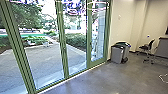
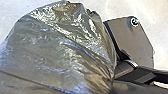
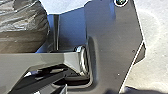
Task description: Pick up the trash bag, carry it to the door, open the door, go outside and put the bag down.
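The grey, shiny trash bag [image 2: 57, 50] bulges large in the left wrist view, its plastic creased and drawn together beside the dark left gripper [image 2: 113, 86], which is shut on it. Part of the same trash bag [image 3: 22, 27] appears in the right wrist view, beyond a grey bar of the robot. Tall glass door panels in green frames [image 1: 63, 42] stand ahead and to the left in the head view; the narrow one at their right end has a dark handle [image 1: 90, 46] on its frame. These panels look closed.
Two grey bins [image 1: 117, 53] stand by the wall right of the glass. Farther right are a black chair [image 1: 147, 47] and a desk [image 1: 162, 47]. Behind the glass lie a paved yard [image 1: 47, 60] and hedges. A white marking lies on the floor at right.
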Motion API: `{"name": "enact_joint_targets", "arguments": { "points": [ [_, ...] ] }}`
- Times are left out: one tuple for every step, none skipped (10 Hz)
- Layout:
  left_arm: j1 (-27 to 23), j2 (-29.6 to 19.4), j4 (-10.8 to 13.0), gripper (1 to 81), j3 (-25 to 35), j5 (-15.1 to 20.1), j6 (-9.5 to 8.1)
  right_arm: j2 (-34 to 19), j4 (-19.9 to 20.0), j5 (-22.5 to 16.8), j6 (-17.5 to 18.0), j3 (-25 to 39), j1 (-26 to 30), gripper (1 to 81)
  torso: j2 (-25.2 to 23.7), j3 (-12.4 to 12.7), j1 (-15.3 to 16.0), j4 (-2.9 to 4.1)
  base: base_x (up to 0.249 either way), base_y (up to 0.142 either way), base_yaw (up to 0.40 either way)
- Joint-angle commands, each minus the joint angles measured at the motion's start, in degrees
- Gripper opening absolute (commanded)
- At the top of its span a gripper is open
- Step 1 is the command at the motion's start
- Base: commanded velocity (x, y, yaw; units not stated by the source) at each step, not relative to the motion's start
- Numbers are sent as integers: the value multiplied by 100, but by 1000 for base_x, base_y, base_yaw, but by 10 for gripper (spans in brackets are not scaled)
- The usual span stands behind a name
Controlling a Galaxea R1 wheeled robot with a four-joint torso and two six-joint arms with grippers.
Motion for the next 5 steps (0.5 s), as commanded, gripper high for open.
{"name": "enact_joint_targets", "arguments": {
  "points": [
    [-364,-11,32,10,2,311,19,20,-71,-266,-22,8,253,811,0,0,0,0,136,-64,0],
    [-364,-11,32,10,2,311,19,29,-71,-266,-22,8,245,811,0,0,0,0,136,-64,0],
    [-364,-2,32,10,2,311,19,29,-71,-258,-22,8,244,811,0,0,0,0,135,-64,0],
    [-364,-2,32,10,10,311,19,20,-79,-258,-22,8,244,811,0,0,0,0,136,-64,0],
    [-364,7,32,10,2,311,19,20,-79,-258,-22,8,244,811,0,0,0,0,136,-64,0]
  ]
}}
